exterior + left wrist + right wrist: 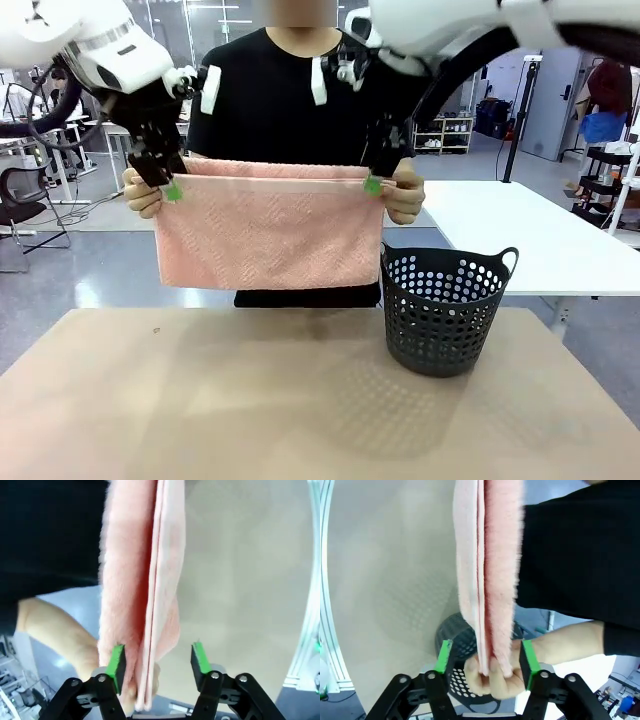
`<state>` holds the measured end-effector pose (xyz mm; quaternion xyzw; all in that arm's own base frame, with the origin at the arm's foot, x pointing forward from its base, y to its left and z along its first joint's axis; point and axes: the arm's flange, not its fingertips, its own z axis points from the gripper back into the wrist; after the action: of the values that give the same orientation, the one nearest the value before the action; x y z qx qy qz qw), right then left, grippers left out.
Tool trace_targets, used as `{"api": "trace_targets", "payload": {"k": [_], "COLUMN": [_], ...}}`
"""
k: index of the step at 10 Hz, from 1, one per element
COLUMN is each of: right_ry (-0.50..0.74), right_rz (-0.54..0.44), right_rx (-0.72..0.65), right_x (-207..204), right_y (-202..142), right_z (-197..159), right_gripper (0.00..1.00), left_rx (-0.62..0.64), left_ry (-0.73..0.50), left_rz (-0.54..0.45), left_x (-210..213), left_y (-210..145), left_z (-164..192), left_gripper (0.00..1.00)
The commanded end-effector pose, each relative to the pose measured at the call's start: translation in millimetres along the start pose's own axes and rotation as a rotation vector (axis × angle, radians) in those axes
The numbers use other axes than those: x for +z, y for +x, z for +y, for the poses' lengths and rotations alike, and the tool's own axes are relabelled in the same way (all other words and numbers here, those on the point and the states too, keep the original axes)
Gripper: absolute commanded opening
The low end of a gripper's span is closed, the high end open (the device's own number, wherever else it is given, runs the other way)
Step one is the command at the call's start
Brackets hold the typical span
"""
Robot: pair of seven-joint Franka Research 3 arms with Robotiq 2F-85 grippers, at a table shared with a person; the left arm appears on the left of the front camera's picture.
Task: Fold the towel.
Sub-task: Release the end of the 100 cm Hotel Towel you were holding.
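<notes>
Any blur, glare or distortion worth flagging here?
Front view: sharp, evenly lit; the basket throws a dotted shadow on the table. Left wrist view: table edge bows from wide-angle distortion. Right wrist view: towel soft, close to lens.

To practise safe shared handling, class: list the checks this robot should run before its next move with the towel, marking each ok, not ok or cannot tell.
1. Person's hands hold both top corners of the towel: ok.
2. Left end effector open, astride the towel: ok.
3. Right end effector open: ok.
4. Right end effector free of the person's hands: not ok, one sits inside it.
5. Towel hangs off the table: ok.
6. Towel clear of the basket: cannot tell.
</notes>
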<state>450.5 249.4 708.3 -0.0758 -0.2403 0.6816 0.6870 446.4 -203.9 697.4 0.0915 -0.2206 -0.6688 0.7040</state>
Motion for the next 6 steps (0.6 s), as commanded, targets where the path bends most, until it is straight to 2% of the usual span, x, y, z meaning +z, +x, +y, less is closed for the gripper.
{"api": "trace_targets", "payload": {"k": [1, 3, 4, 5, 6], "right_ry": [-0.064, -0.026, -0.057, -0.056, -0.048], "right_rz": [-0.049, -0.123, -0.144, -0.120, -0.061], "right_rx": [-0.027, -0.198, -0.341, -0.481, -0.604], "right_x": [33, 60, 72, 79, 85], "right_y": [-9, -36, -55, -74, -95], "right_z": [5, 15, 23, 31, 42], "right_gripper": [1.00, 1.00, 1.00, 1.00, 1.00], "left_rx": [0.151, 0.344, 0.447, 0.508, 0.648], "left_ry": [0.025, -0.031, -0.085, -0.109, -0.055], "left_rz": [-0.023, -0.051, -0.027, -0.054, -0.052], "left_x": [34, 57, 69, 82, 96], "left_y": [-12, -37, -52, -71, -97], "left_z": [-10, -21, -32, -45, -56], "left_gripper": [1.00, 1.00, 1.00, 1.00, 1.00]}}
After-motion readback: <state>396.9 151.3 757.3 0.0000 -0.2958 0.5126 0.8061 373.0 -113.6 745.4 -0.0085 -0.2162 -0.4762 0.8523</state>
